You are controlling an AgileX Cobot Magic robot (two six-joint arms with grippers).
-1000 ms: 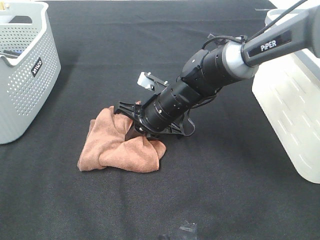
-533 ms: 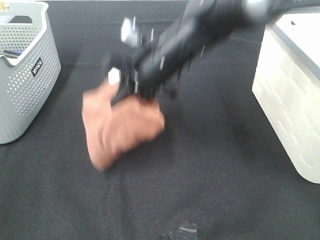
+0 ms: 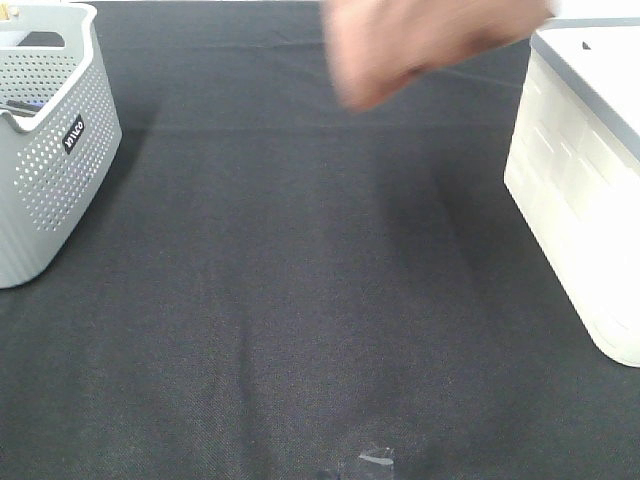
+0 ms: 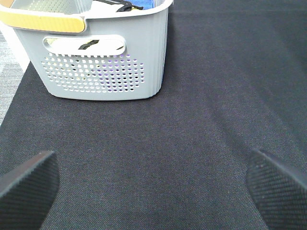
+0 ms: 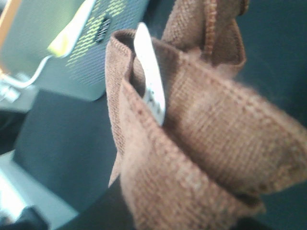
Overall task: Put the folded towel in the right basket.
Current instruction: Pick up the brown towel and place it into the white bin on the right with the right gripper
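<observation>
The folded brown towel (image 3: 420,40) hangs high in the air at the top of the exterior view, blurred by motion, left of the white right basket (image 3: 580,200). In the right wrist view the towel (image 5: 201,139) fills the frame with its white label (image 5: 151,76) showing. It hides my right gripper's fingers, which hold it up. My left gripper (image 4: 153,191) is open and empty, low over the black cloth, with its two black fingertips (image 4: 26,184) at the frame's lower corners.
A grey perforated basket (image 3: 50,140) stands at the left edge, and it also shows in the left wrist view (image 4: 96,57) with items inside. The black tablecloth (image 3: 300,300) covers the table. A small clear scrap (image 3: 375,460) lies at the front edge.
The right arm has lifted the towel off the cloth and swung it up and to the right, toward the white basket. The arm itself has left the exterior view.
</observation>
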